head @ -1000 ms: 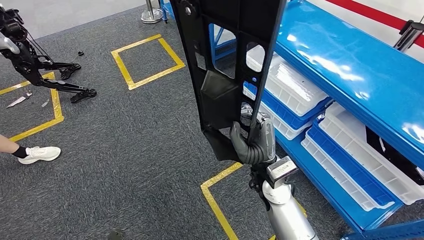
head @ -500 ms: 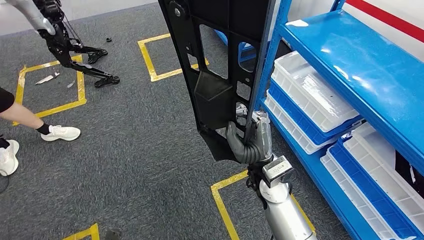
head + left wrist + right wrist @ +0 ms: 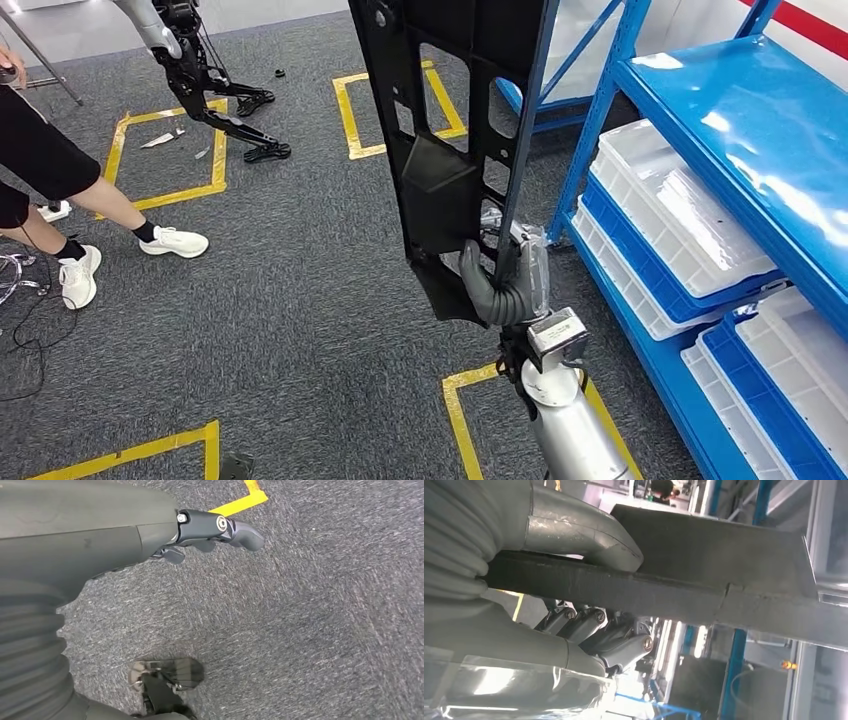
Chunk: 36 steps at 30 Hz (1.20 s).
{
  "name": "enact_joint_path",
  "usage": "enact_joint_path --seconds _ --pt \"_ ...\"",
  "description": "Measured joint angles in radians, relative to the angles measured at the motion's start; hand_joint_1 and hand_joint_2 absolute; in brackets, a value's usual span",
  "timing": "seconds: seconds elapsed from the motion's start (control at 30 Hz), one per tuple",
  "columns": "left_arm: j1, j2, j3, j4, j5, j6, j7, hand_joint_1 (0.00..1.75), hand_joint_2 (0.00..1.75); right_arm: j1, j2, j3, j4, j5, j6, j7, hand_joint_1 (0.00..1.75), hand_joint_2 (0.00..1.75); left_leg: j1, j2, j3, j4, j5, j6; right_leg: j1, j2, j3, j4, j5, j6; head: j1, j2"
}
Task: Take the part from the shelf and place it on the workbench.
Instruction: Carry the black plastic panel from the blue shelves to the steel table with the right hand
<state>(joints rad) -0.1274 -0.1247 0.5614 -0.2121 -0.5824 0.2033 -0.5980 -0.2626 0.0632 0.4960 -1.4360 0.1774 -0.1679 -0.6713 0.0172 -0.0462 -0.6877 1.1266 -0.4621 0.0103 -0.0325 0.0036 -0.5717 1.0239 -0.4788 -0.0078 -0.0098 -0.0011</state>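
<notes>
A long black plastic part with several cut-outs stands upright in front of me, its top out of the head view. My right hand grips its lower end, thumb on the near face and fingers wrapped behind. In the right wrist view the thumb presses on the part's dark edge and the fingers curl under it. My left hand hangs over grey carpet, fingers loosely extended and holding nothing.
A blue shelf with white trays stands at my right. A person's legs and white shoes are at the left. Another robot stands at the back left. Yellow tape squares mark the grey carpet.
The whole view has swung: the shelf has slid toward the right edge and the person and the other robot have come further in. The part stays in my right hand.
</notes>
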Motion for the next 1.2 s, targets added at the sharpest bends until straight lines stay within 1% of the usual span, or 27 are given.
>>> enact_joint_path --seconds 0.03,0.07,0.1,0.13,0.17,0.2,0.27,0.3,0.33,0.4,0.43,0.5,0.57,0.6,0.63,0.7,0.73,0.77,0.83,0.9,0.93,1.0,1.03,1.1,1.13,1.17,1.2 --pt "-0.004 0.0 -0.003 0.0 -0.005 -0.004 0.003 0.0 1.75 0.003 0.0 0.0 -0.003 0.004 -0.008 0.003 1.75 1.75 0.001 0.025 -0.035 0.069 -0.032 -0.003 0.004 -0.009 0.001 0.0 -0.002 -0.005 -0.003 0.0" --pt "-0.007 0.0 -0.006 0.0 -0.01 -0.009 0.006 0.0 1.75 0.007 0.0 0.0 -0.006 0.009 -0.015 0.008 1.75 1.75 0.002 0.037 -0.07 0.136 -0.058 -0.005 0.008 -0.019 0.001 0.0 -0.003 -0.007 -0.003 0.0" --pt "-0.009 0.0 -0.01 0.0 -0.015 -0.013 0.01 0.0 1.75 0.012 -0.001 0.0 -0.01 0.013 -0.022 0.013 1.75 1.75 0.003 0.042 -0.095 0.181 -0.069 -0.004 0.013 -0.03 0.002 0.0 -0.005 -0.009 -0.003 0.0" --pt "-0.011 0.001 -0.014 0.0 -0.019 -0.017 0.014 0.0 1.75 0.017 -0.001 0.0 -0.014 0.018 -0.027 0.018 1.75 1.75 0.002 0.044 -0.102 0.191 -0.062 -0.001 0.017 -0.04 0.003 0.0 -0.007 -0.012 -0.003 0.0" --pt "-0.012 0.002 -0.018 0.0 -0.022 -0.02 0.018 0.0 1.75 0.02 0.0 0.001 -0.019 0.021 -0.031 0.023 1.75 1.75 0.001 0.045 -0.089 0.163 -0.04 0.005 0.02 -0.048 0.005 0.0 -0.009 -0.014 -0.003 0.0" --pt "-0.013 0.004 -0.02 0.0 -0.024 -0.022 0.021 0.0 1.75 0.021 0.001 0.003 -0.025 0.024 -0.034 0.029 1.75 1.75 -0.003 0.054 -0.055 0.097 -0.005 0.015 0.023 -0.057 0.008 0.0 -0.012 -0.016 -0.003 0.0" --pt "-0.019 0.009 -0.022 -0.001 -0.023 -0.023 0.025 0.0 1.75 0.02 0.004 0.007 -0.035 0.027 -0.036 0.037 1.75 1.75 -0.02 0.092 0.015 -0.031 0.039 0.034 0.028 -0.073 0.014 -0.003 -0.016 -0.017 -0.002 0.0" --pt "-0.022 0.012 -0.022 -0.002 -0.02 -0.023 0.025 0.0 1.75 0.018 0.006 0.009 -0.038 0.027 -0.036 0.04 1.75 1.75 -0.028 0.107 0.036 -0.071 0.048 0.042 0.029 -0.081 0.016 -0.004 -0.018 -0.015 -0.003 0.0" --pt "-0.024 0.015 -0.023 -0.003 -0.017 -0.023 0.025 0.0 1.75 0.017 0.008 0.012 -0.039 0.028 -0.035 0.044 1.75 1.75 -0.035 0.111 0.04 -0.082 0.045 0.046 0.029 -0.09 0.017 -0.007 -0.02 -0.013 -0.003 0.0" --pt "-0.025 0.019 -0.023 -0.004 -0.011 -0.022 0.024 0.0 1.75 0.012 0.016 0.017 -0.042 0.029 -0.032 0.054 1.75 1.75 -0.035 0.091 0.049 -0.103 0.053 0.056 0.033 -0.104 0.02 -0.014 -0.022 -0.007 -0.004 0.0" --pt "-0.024 0.02 -0.023 -0.004 -0.009 -0.022 0.023 0.0 1.75 0.009 0.019 0.02 -0.044 0.029 -0.031 0.06 1.75 1.75 -0.033 0.08 0.059 -0.121 0.06 0.061 0.035 -0.096 0.019 -0.009 -0.028 -0.006 -0.003 0.0" --pt "-0.024 0.021 -0.023 -0.004 -0.005 -0.022 0.02 0.0 1.75 -0.001 0.023 0.027 -0.048 0.03 -0.03 0.067 1.75 1.75 -0.026 0.056 0.078 -0.146 0.074 0.071 0.035 -0.052 -0.008 0.052 -0.054 -0.009 0.0 0.0" --pt "-0.026 0.02 -0.023 -0.004 -0.004 -0.023 0.02 0.0 1.75 -0.004 0.019 0.03 -0.047 0.03 -0.03 0.072 1.75 1.75 -0.028 0.03 0.074 -0.136 0.071 0.069 0.027 -0.015 -0.062 0.152 -0.085 -0.013 0.005 0.0" --pt "-0.026 0.019 -0.023 -0.004 -0.003 -0.023 0.019 0.0 1.75 -0.002 0.017 0.031 -0.047 0.031 -0.03 0.075 1.75 1.75 -0.029 0.013 0.068 -0.125 0.066 0.065 0.024 -0.01 -0.086 0.184 -0.089 -0.01 0.008 0.0" --pt "-0.025 0.018 -0.023 -0.004 -0.003 -0.024 0.019 0.0 1.75 0.0 0.015 0.032 -0.047 0.031 -0.03 0.077 1.75 1.75 -0.029 -0.002 0.059 -0.111 0.061 0.061 0.02 -0.008 -0.096 0.185 -0.08 -0.004 0.008 0.0" --pt "-0.02 0.018 -0.023 -0.004 -0.002 -0.024 0.019 0.0 1.75 0.0 0.015 0.036 -0.047 0.032 -0.03 0.08 1.75 1.75 -0.024 -0.032 0.043 -0.08 0.047 0.05 0.015 -0.004 -0.076 0.113 -0.036 0.011 0.007 0.0" --pt "-0.018 0.018 -0.022 -0.004 -0.001 -0.023 0.018 0.0 1.75 0.0 0.014 0.038 -0.047 0.032 -0.03 0.081 1.75 1.75 -0.02 -0.043 0.037 -0.069 0.042 0.043 0.013 0.011 -0.06 0.079 -0.018 0.016 0.007 0.0" --pt "-0.016 0.019 -0.022 -0.004 0.0 -0.022 0.018 0.0 1.75 -0.001 0.014 0.041 -0.047 0.032 -0.031 0.082 1.75 1.75 -0.017 -0.053 0.031 -0.059 0.037 0.037 0.012 0.025 -0.049 0.055 -0.009 0.017 0.011 0.0" --pt "-0.013 0.022 -0.022 -0.004 0.003 -0.02 0.016 0.0 1.75 -0.002 0.015 0.047 -0.049 0.032 -0.031 0.085 1.75 1.75 -0.014 -0.065 0.024 -0.054 0.036 0.027 0.016 0.045 -0.046 0.052 -0.009 0.011 0.018 0.0" --pt "-0.01 0.023 -0.022 -0.004 0.005 -0.018 0.015 0.0 1.75 -0.003 0.019 0.052 -0.051 0.031 -0.031 0.087 1.75 1.75 -0.011 -0.07 0.019 -0.053 0.036 0.022 0.016 0.034 -0.044 0.049 -0.008 0.001 0.019 0.0" --pt "-0.008 0.023 -0.022 -0.004 0.005 -0.017 0.014 0.0 1.75 -0.003 0.021 0.054 -0.052 0.031 -0.031 0.087 1.75 1.75 -0.011 -0.059 0.017 -0.048 0.033 0.019 0.015 0.029 -0.042 0.048 -0.007 -0.003 0.019 0.0" --pt "-0.006 0.024 -0.022 -0.004 0.005 -0.015 0.011 0.0 1.75 -0.004 0.025 0.057 -0.056 0.031 -0.031 0.087 1.75 1.75 -0.01 -0.01 -0.005 0.004 0.001 0.012 0.014 0.014 -0.038 0.045 -0.008 -0.013 0.013 0.0" --pt "-0.005 0.024 -0.022 -0.004 0.006 -0.014 0.009 0.0 1.75 -0.004 0.027 0.058 -0.057 0.031 -0.031 0.087 1.75 1.75 -0.01 0.018 -0.03 0.058 -0.028 0.009 0.019 0.005 -0.037 0.045 -0.009 -0.017 0.01 0.0" --pt "-0.004 0.024 -0.022 -0.004 0.006 -0.013 0.005 0.0 1.75 -0.004 0.027 0.058 -0.059 0.031 -0.031 0.088 1.75 1.75 -0.008 0.041 -0.092 0.18 -0.082 0.009 0.027 -0.016 -0.036 0.045 -0.013 -0.022 0.007 0.0" --pt "-0.003 0.024 -0.022 -0.004 0.006 -0.013 0.003 0.0 1.75 -0.003 0.027 0.059 -0.059 0.03 -0.032 0.088 1.75 1.75 -0.008 0.043 -0.11 0.212 -0.088 0.012 0.031 -0.026 -0.035 0.045 -0.015 -0.024 0.007 0.0" --pt "-0.001 0.023 -0.022 -0.004 0.006 -0.013 0.002 0.0 1.75 -0.003 0.027 0.061 -0.059 0.03 -0.032 0.089 1.75 1.75 -0.01 0.043 -0.108 0.206 -0.076 0.018 0.035 -0.037 -0.034 0.045 -0.017 -0.026 0.007 0.0" --pt "0.001 0.023 -0.022 -0.004 0.005 -0.013 0.001 0.0 1.75 -0.003 0.027 0.062 -0.06 0.03 -0.032 0.089 1.75 1.75 -0.014 0.047 -0.084 0.162 -0.048 0.028 0.038 -0.047 -0.032 0.045 -0.019 -0.028 0.007 0.0"
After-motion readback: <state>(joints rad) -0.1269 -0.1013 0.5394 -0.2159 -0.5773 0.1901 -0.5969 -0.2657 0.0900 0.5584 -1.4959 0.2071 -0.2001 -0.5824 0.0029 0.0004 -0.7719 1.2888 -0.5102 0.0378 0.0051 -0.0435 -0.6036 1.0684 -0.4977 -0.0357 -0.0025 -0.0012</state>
